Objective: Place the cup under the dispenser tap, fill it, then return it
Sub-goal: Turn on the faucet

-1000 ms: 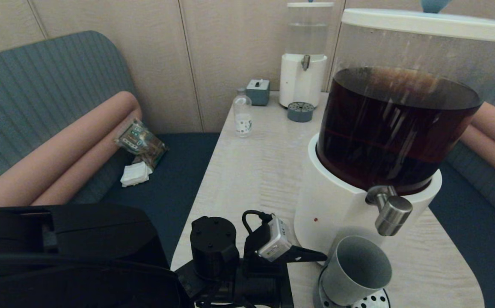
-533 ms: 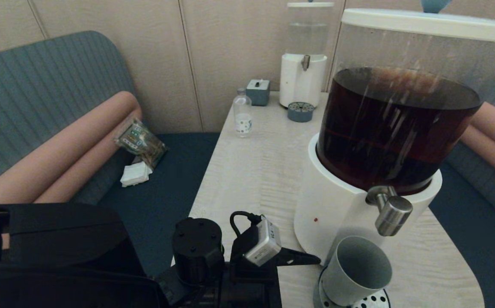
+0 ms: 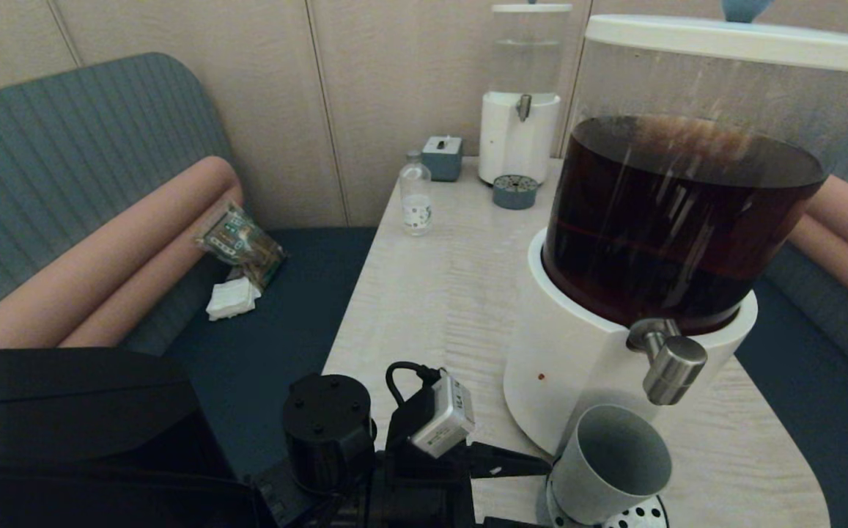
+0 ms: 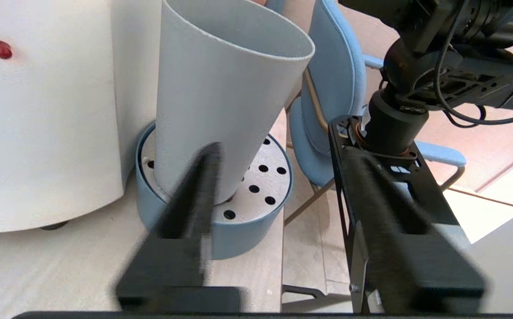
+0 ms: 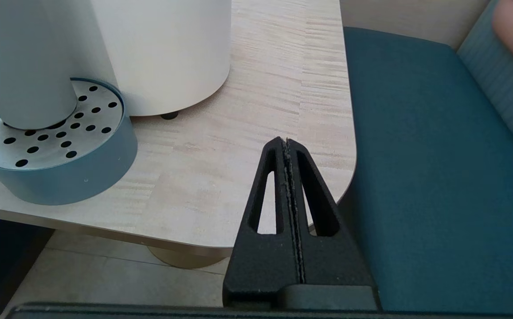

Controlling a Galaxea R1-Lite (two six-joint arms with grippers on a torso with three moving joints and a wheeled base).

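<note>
Cup (image 3: 609, 463) on drip tray under tap (image 3: 668, 359), left tool (image 4: 278, 161) spread – beside it

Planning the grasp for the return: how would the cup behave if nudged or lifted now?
The cup stands upright on the drip tray, narrow base down, so a nudge would probably tip it. It looks empty, so likely light. Its matte wall should grip fairly well. The left end effector is open beside it.
</note>
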